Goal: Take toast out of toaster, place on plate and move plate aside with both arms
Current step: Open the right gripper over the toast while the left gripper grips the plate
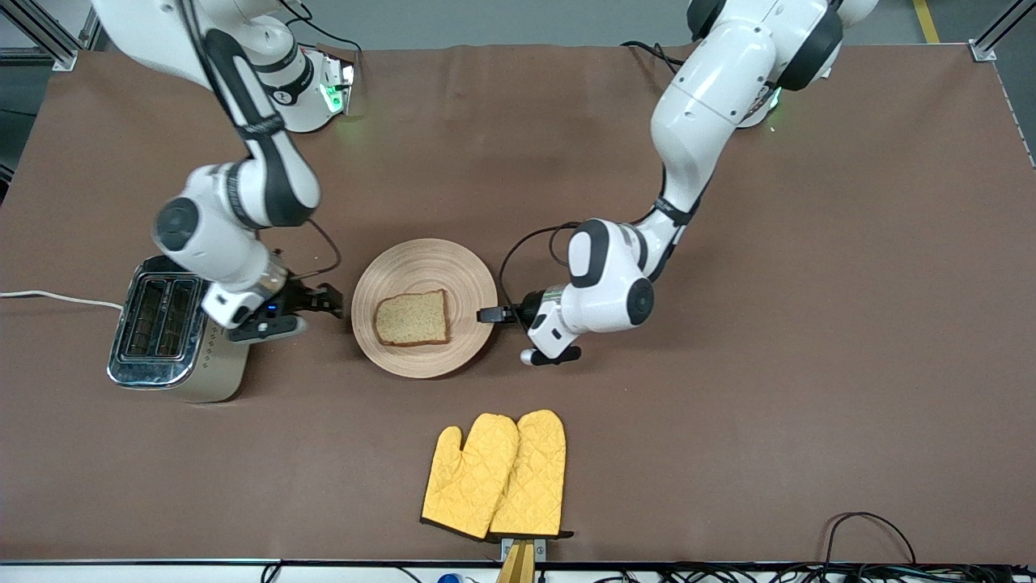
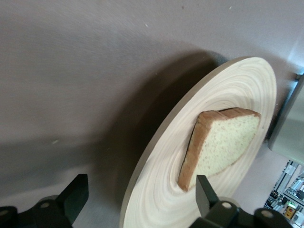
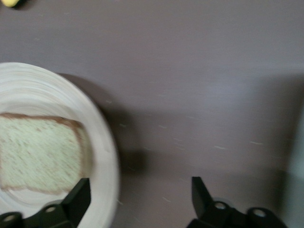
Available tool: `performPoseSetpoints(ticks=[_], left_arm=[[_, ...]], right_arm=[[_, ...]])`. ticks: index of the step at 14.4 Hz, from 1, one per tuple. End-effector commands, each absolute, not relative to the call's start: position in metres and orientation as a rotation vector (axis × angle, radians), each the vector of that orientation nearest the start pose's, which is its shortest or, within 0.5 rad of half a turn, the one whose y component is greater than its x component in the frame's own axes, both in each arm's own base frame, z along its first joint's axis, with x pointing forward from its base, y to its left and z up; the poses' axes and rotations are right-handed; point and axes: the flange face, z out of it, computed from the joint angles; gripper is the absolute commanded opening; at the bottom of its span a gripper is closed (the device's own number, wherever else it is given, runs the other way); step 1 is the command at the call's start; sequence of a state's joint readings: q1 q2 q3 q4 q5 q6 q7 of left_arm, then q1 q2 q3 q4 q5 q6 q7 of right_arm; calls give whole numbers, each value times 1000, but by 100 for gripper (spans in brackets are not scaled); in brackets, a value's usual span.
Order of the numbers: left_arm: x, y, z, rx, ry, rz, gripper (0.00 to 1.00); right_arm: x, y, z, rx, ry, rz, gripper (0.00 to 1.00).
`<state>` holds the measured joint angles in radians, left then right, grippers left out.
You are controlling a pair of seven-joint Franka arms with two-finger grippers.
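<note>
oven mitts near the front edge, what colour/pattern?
Yellow, with a quilted diamond stitch pattern, on the pair of oven mitts. Shows best in the front view.

**Materials and finishes on the desk**

The desk [image 1: 728, 405] is covered in matt brown cloth-like sheeting with faint creases. The plate [image 1: 421, 263] is pale wood, smooth, with fine turned rings. The toast [image 1: 412, 318] looks porous and grainy, with a darker crust. The toaster [image 1: 174, 356] has glossy, mirror-like metal sides. Two oven mitts [image 1: 495, 474] are quilted yellow cloth. Both arms have glossy white plastic shells with black bands; the left tool [image 2: 140, 199] and right tool [image 3: 140, 197] have matt black fingers.
</note>
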<state>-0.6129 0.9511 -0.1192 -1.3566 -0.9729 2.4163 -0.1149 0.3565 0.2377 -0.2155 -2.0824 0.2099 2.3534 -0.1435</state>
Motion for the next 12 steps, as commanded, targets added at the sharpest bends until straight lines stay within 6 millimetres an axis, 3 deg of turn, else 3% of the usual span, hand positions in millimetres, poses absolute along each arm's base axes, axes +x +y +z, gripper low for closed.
performPoseSetpoints(ticks=[1, 2, 3, 4, 5, 9, 10, 12], left_arm=[[566, -502, 153, 2353, 204, -231, 65], [561, -506, 151, 2357, 155, -215, 37], [560, -507, 150, 2357, 120, -204, 26], [561, -505, 151, 2356, 102, -194, 8], [562, -505, 154, 2351, 96, -188, 1], [569, -497, 159, 2347, -73, -102, 0], [575, -484, 158, 2346, -111, -87, 0], [596, -447, 178, 2324, -139, -125, 0]], right_arm=[[608, 35, 408, -3125, -232, 5, 100], [616, 22, 436, -3147, -214, 7, 100], [621, 8, 461, -3153, -181, -4, 100], [623, 1, 480, -3156, -157, -9, 100], [623, -9, 501, -3158, -126, 6, 100], [604, -15, 556, -3141, 10, 150, 100], [597, -14, 570, -3136, 18, 159, 100], [582, -16, 597, -3119, 20, 136, 100]])
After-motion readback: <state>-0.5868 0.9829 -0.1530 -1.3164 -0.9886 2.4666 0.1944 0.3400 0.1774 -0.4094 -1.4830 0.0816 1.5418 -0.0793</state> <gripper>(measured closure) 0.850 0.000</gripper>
